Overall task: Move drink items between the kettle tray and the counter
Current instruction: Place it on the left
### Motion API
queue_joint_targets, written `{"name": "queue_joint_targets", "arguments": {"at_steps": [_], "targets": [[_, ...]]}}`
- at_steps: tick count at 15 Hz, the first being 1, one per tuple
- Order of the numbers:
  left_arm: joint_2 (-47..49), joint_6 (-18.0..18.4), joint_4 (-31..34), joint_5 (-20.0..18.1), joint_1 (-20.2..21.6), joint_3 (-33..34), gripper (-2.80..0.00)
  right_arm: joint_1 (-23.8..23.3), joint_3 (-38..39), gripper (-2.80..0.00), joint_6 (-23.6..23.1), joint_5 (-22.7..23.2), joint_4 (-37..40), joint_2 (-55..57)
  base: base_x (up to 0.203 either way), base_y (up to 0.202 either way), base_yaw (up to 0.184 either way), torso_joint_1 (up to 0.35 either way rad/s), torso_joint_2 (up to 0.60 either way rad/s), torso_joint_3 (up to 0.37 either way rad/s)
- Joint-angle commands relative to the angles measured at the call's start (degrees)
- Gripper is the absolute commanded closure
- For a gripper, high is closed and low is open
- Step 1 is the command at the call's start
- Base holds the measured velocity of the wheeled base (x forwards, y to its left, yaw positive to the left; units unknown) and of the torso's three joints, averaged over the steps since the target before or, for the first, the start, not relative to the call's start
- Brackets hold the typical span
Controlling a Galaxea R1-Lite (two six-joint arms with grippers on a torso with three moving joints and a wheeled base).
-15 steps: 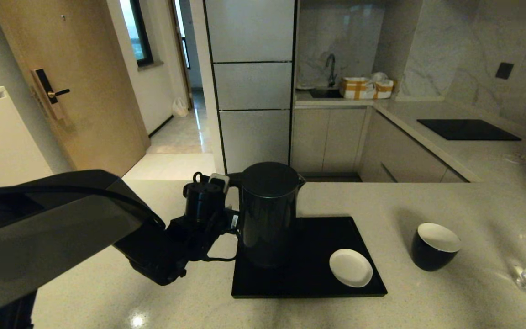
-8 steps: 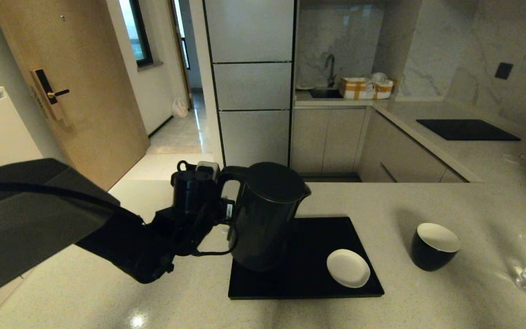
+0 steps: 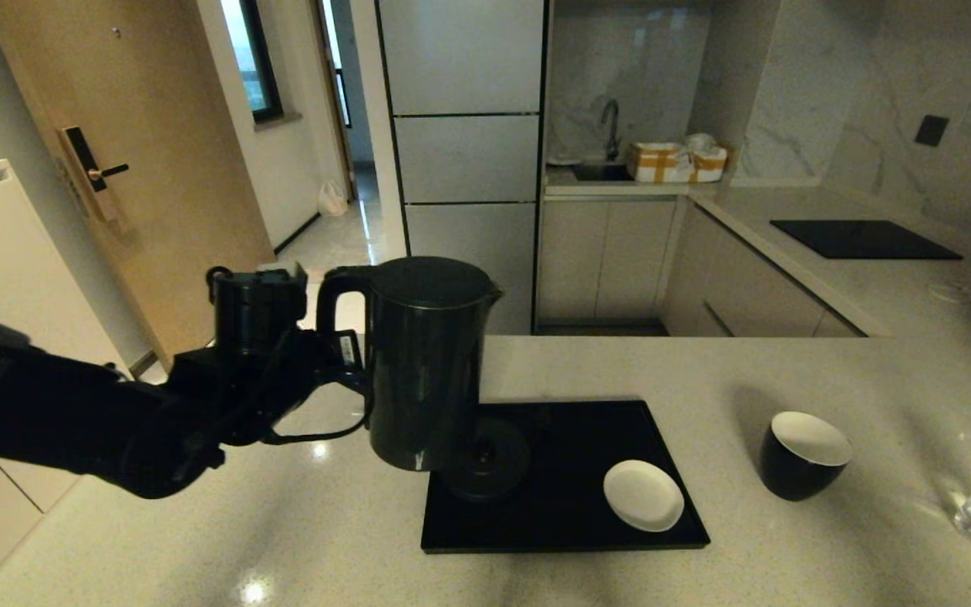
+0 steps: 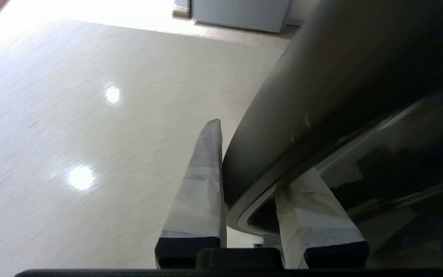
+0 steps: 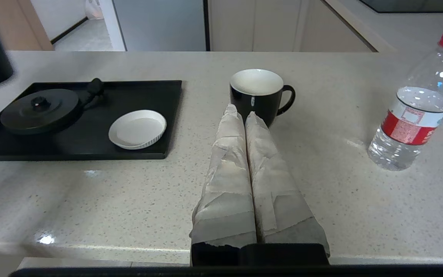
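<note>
Your left gripper (image 3: 342,358) is clamped on the kettle (image 3: 422,362) handle, holding it in the air above the tray's (image 3: 570,527) left edge. Your right gripper (image 5: 240,115), fingers pressed together, points at the cup (image 5: 258,94) on the counter (image 3: 789,556).

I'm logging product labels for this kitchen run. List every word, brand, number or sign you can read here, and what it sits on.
No text can be read.
Bottle: the red label carries print, too small and blurred to read.
Left claw, shut on the kettle handle: a small white sticker beside it, unreadable.
Cup, saucer, kettle tray: no markings visible.
</note>
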Motion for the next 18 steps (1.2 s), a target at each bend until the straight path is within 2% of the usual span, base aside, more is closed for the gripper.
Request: {"name": "queue_joint_targets", "arguments": {"at_steps": [1, 3, 4, 6, 7, 9, 11, 13, 15, 17, 18], "targets": [[-4.75, -0.27, 0.44, -1.03, 2.61, 1.88, 0.00, 0.01, 0.00, 0.00, -0.11, 0.02, -0.09, -0.01, 0.000, 0.000, 0.000, 0.000, 0.00, 0.000], [-6.01, 1.80, -0.32, -2.53, 9.55, 9.17, 0.00, 0.01, 0.00, 0.00, -0.11, 0.02, 0.00, -0.01, 0.000, 0.000, 0.000, 0.000, 0.00, 0.000], [-6.40, 4.05, -1.50, -4.06, 12.64, 13.40, 0.00, 0.01, 0.00, 0.00, -0.11, 0.02, 0.00, -0.01, 0.000, 0.000, 0.000, 0.000, 0.00, 0.000], [-6.59, 7.88, -5.16, -6.25, 15.92, 16.74, 0.00, 0.01, 0.00, 0.00, -0.11, 0.02, -0.02, -0.01, 0.000, 0.000, 0.000, 0.000, 0.00, 0.000], [-4.49, 9.86, -10.73, -6.78, 17.85, 19.84, 0.00, 0.01, 0.00, 0.00, -0.11, 0.02, -0.04, -0.01, 0.000, 0.000, 0.000, 0.000, 0.00, 0.000], [4.05, 14.04, -26.71, -8.43, 21.34, 26.70, 0.00, 0.01, 0.00, 0.00, -0.11, 0.02, 0.00, -0.01, 0.000, 0.000, 0.000, 0.000, 0.00, 0.000], [11.12, 17.45, -39.67, -9.59, 23.19, 31.81, 0.00, 0.01, 0.00, 0.00, -0.11, 0.02, -0.01, -0.01, 0.000, 0.000, 0.000, 0.000, 0.00, 0.000], [16.15, 19.07, -46.87, -10.01, 23.88, 34.79, 0.00, 0.01, 0.00, 0.00, -0.11, 0.02, 0.00, -0.01, 0.000, 0.000, 0.000, 0.000, 0.00, 0.000], [19.60, 20.05, -50.56, -10.23, 24.06, 38.22, 0.00, 0.01, 0.00, 0.00, -0.10, 0.02, 0.00, -0.01, 0.000, 0.000, 0.000, 0.000, 0.00, 0.000], [19.37, 20.55, -50.78, -10.59, 24.07, 38.72, 0.00, 0.01, 0.00, 0.00, -0.02, 0.02, 0.00, -0.01, 0.000, 0.000, 0.000, 0.000, 0.00, 0.000], [19.38, 20.56, -50.78, -10.59, 24.07, 38.72, -2.80, 0.01, 0.00, 0.00, -0.02, 0.02, 0.00, -0.01, 0.000, 0.000, 0.000, 0.000, 0.00, 0.000]]}}
